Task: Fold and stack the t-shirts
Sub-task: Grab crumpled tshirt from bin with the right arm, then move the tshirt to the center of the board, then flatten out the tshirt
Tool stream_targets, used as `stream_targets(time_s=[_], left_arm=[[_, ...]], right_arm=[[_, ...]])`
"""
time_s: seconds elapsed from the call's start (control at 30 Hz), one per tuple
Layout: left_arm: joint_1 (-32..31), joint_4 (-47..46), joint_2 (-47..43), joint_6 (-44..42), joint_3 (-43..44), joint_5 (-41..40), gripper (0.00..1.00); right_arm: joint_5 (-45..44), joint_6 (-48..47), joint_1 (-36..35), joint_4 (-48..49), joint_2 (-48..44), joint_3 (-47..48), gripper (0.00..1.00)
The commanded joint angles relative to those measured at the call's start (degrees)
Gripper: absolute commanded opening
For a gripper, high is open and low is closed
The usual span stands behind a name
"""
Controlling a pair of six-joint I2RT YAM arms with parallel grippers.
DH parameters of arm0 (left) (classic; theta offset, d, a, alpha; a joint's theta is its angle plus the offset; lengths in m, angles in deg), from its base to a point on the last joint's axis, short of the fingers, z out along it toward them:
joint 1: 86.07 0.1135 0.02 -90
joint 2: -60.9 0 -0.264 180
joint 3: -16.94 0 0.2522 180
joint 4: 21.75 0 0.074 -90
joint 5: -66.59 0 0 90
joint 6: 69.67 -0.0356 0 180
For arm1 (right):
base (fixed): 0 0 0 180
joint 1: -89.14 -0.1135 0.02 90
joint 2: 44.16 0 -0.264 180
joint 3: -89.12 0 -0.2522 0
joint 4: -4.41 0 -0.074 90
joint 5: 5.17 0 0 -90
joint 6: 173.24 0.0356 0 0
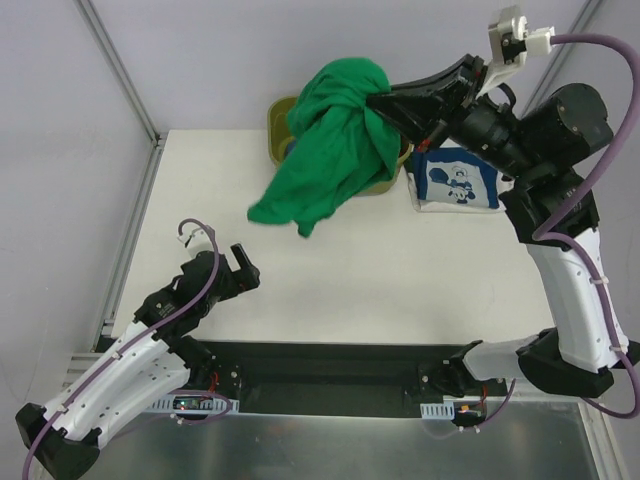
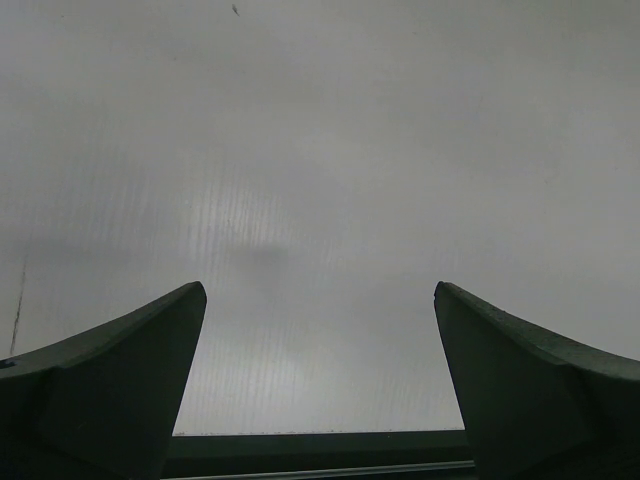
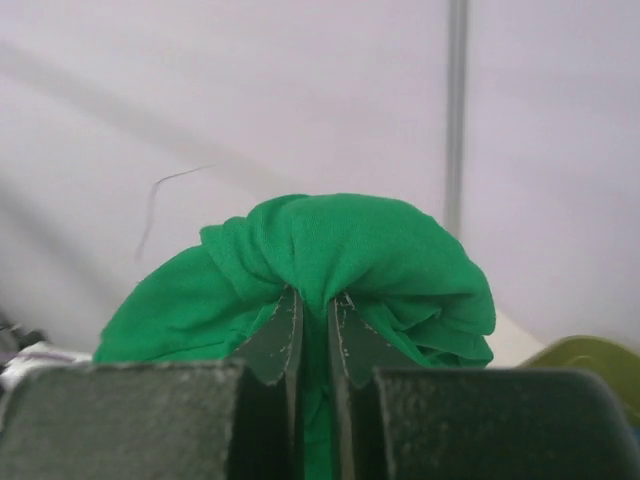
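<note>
The bright green t-shirt hangs bunched in the air over the back of the table, its lower edge trailing toward the left. My right gripper is shut on its top fold; in the right wrist view the green t-shirt bulges over the pinched fingertips, with the right gripper clamped tight. A folded white t-shirt with a navy-blue cartoon print lies at the back right. My left gripper is open near the front left, and in the left wrist view the left gripper holds nothing.
An olive-green tub stands at the back behind the hanging shirt, its rim also showing in the right wrist view as the tub. White enclosure walls surround the white table. A black rail runs along the near edge.
</note>
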Motion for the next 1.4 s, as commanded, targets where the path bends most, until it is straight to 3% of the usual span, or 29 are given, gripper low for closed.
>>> stream_targets(time_s=[0.0,0.1,0.17,0.27,0.3,0.33,0.4,0.47,0.63,0.77,0.87,0.97,1.03,1.23,1.37], left_arm=[[-0.1,-0.9,-1.9,1.0,0.3,0.9,0.99],[-0.1,-0.7,-3.4,1.6,-0.3,1.2,1.00],[-0.1,-0.4,-4.5,2.1,-0.9,1.6,0.99],[-0.1,0.3,-5.7,2.4,-1.6,1.0,0.99],[-0.1,1.1,-5.7,2.4,-1.6,0.7,0.99],[-0.1,1.5,-5.7,2.4,-1.4,0.6,0.99],[-0.1,2.0,-5.5,2.6,-1.1,0.6,0.99],[-0.1,2.3,-4.7,3.0,-1.0,0.6,0.99],[-0.1,2.5,-1.4,4.5,-1.6,1.1,1.00],[-0.1,2.2,0.8,5.4,-1.6,2.6,0.99],[0.0,-1.8,2.7,1.8,-1.6,9.6,0.99],[-0.1,-11.9,5.1,-4.7,-3.7,24.7,0.99],[-0.1,-17.5,8.1,-3.5,-7.2,32.0,0.99],[-0.2,-23.3,20.6,-2.1,-7.2,33.9,0.99],[-0.2,-28.7,25.4,-0.5,-7.4,35.8,0.98]], right_arm=[[8.5,7.9,-1.4,4.4,-0.6,-7.3,0.03],[2.4,7.6,-1.4,2.6,-3.9,-19.8,0.12],[-3.1,5.6,-1.4,-1.6,-6.4,-31.7,0.25],[-22.4,4.7,-0.4,-10.2,-6.0,-45.0,0.36],[-32.8,6.3,1.3,-12.5,-5.1,-47.1,0.40],[-36.0,7.0,2.5,-15.6,-2.9,-49.3,0.61],[-38.5,8.8,5.0,-17.2,-0.8,-53.5,0.75],[-37.5,8.8,4.8,-16.8,0.1,-56.1,0.99],[-35.8,6.8,1.7,-14.4,-1.8,-58.9,0.97],[-36.6,4.2,-7.1,-14.1,-3.1,-60.4,0.97],[-38.5,6.5,-10.1,-14.5,-4.1,-62.2,0.97],[-36.3,7.0,-10.2,-10.2,-5.8,-66.0,0.97],[-34.5,5.9,-10.2,-6.9,-5.7,-66.4,0.97],[-25.7,-4.4,-10.2,-4.0,2.4,-59.2,0.97],[-20.4,-8.5,-10.8,-5.0,10.8,-46.3,0.99]])
